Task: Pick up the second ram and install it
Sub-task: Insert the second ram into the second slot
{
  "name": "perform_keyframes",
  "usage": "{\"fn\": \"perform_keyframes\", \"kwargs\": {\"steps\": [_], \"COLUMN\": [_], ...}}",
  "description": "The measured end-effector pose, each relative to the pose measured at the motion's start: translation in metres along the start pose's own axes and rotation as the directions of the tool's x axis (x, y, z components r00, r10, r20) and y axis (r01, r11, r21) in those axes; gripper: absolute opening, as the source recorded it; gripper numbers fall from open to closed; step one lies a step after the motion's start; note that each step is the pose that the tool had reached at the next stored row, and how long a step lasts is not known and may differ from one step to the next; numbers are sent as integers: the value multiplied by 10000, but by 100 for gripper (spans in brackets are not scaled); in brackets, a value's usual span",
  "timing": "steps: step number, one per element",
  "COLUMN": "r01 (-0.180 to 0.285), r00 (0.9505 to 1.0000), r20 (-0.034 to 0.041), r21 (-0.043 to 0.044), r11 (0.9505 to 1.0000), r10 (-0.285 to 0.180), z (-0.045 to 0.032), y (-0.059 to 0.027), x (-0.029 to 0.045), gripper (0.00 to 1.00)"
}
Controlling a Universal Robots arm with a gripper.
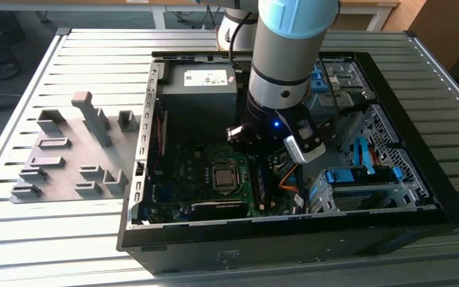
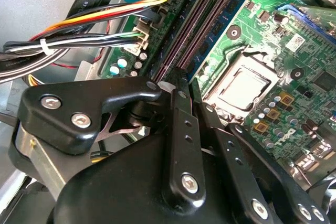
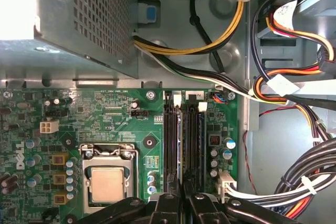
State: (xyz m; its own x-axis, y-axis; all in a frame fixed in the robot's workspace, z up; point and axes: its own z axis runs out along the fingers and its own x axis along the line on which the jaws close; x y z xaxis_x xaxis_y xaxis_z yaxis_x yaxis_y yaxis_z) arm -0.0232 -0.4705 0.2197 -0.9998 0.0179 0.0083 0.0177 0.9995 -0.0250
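PC case (image 1: 444, 197): lies open on the table, so the arm can reach inside.
Arm (image 1: 281, 72): reaches straight down over the green board.
Gripper (image 2: 181, 85): its fingers are squeezed close together, right over the long black slots (image 3: 170, 145).
Second ram (image 2: 185, 83): seems pinched on edge between the fingers, lined up with a slot; hard to be sure.

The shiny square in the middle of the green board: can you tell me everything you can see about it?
The shiny square is a flat plate of dull silvery metal with a plain face. A silver metal frame sits round its edges. It lies flat on the green board inside the computer case. Small brown blocks stand near it, and the long black slots run beside it without touching. Nothing lies on top of it.
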Motion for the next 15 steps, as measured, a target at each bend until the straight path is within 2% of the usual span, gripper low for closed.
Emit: {"fn": "perform_keyframes", "kwargs": {"steps": [15], "r01": [0], "r00": [10000], "r20": [-7], "r21": [-2], "r11": [10000], "r10": [0], "z": [41], "y": [-12], "x": [-1], "gripper": [14]}}
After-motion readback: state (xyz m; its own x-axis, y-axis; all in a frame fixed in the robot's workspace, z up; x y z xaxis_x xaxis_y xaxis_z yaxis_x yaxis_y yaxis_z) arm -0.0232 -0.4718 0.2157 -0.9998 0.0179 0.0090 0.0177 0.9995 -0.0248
